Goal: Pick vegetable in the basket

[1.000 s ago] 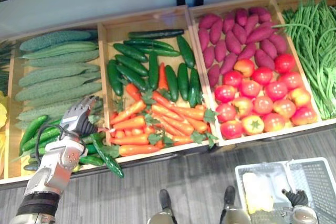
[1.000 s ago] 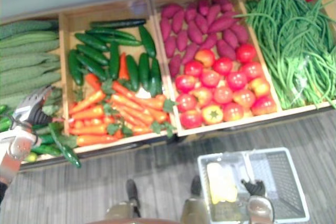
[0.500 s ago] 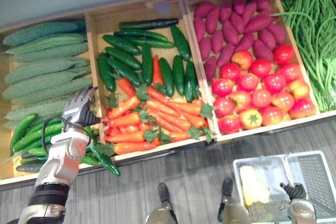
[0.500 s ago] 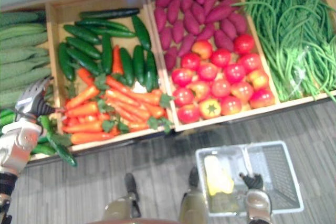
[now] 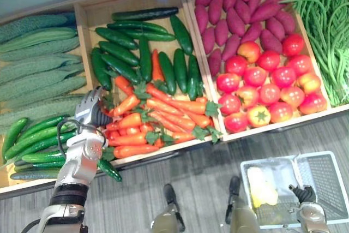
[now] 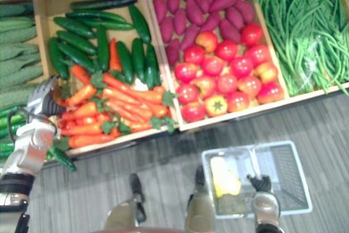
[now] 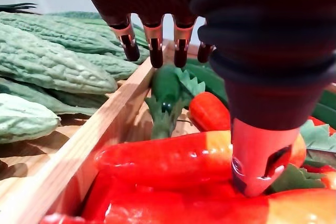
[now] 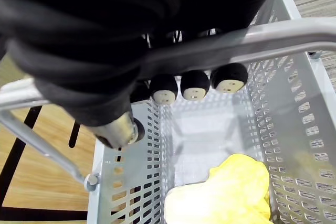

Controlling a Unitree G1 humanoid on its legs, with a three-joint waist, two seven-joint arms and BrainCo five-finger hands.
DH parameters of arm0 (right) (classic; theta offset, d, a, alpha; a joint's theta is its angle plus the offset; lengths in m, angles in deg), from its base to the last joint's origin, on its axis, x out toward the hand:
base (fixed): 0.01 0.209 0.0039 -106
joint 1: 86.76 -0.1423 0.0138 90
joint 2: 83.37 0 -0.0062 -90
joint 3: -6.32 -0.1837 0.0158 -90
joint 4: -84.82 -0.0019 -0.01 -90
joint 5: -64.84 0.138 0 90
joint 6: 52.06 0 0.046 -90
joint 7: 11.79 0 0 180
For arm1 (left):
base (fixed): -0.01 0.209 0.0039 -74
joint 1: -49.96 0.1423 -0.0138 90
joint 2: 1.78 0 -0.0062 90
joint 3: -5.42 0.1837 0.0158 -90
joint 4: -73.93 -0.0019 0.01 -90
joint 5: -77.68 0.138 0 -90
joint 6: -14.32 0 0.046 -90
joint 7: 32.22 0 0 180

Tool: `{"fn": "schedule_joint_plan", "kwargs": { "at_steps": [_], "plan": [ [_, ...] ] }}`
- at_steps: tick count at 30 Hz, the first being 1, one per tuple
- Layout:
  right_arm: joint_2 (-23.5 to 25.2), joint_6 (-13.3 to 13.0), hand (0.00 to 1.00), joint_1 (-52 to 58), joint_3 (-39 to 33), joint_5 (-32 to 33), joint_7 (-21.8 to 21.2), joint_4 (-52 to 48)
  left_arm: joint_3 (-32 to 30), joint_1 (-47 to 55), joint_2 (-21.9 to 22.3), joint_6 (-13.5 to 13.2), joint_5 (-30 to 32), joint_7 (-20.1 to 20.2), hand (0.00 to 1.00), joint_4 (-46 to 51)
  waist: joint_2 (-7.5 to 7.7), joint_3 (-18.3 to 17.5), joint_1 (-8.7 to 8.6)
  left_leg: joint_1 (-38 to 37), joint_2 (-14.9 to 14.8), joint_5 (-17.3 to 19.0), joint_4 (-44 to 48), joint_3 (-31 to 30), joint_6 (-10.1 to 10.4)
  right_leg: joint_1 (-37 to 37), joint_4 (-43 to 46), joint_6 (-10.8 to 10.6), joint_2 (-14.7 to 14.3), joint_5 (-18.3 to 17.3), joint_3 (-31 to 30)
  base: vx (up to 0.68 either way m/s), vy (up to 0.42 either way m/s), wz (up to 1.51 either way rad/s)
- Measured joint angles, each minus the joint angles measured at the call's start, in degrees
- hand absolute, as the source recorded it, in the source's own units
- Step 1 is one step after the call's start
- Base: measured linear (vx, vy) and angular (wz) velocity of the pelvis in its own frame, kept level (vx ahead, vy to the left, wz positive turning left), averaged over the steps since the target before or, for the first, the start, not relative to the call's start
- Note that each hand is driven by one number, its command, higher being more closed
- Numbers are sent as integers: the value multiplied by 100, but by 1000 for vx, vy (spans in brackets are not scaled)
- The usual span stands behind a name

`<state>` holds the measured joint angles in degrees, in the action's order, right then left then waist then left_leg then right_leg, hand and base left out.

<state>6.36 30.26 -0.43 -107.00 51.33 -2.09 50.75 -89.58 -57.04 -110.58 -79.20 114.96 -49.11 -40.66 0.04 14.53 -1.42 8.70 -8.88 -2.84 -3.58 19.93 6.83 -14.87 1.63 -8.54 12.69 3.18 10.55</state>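
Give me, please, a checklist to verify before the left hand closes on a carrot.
1. Position: the left hand is over the carrots, beside the wooden divider: ok.
2. Opening: left hand open, fingers straight: ok.
3. Contact: the thumb tip appears to touch one carrot: ok.
4. Grip: no carrot enclosed yet: not ok.
5. Support: the right hand is curled round the basket handle: ok.
6. Room: the basket holds one yellow item, with free space beside it: ok.

Basket [image 5: 328,174] partly behind right hand [image 5: 304,193]
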Motion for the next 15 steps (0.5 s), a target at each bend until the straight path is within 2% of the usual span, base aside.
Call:
{"fn": "schedule_joint_plan", "kwargs": {
  "at_steps": [3, 15],
  "plan": [
    [10, 0, 100, -39, 48, 0, 9, -1, 2, -65, 138, 43, 0, -39, 0, -74, 6, 55, 3, 13, 0, 0, -1, 5, 0, -18, -4, -2, -2, 3, -8, 4, -3, -1],
    [92, -6, 100, -80, 141, 0, 43, -114, 0, -140, 139, 166, 3, -96, 0, -113, 85, 116, 4, 65, 0, 6, -9, 41, -2, -103, -5, -1, -6, 6, -55, 7, -3, -2]
  ]
}}
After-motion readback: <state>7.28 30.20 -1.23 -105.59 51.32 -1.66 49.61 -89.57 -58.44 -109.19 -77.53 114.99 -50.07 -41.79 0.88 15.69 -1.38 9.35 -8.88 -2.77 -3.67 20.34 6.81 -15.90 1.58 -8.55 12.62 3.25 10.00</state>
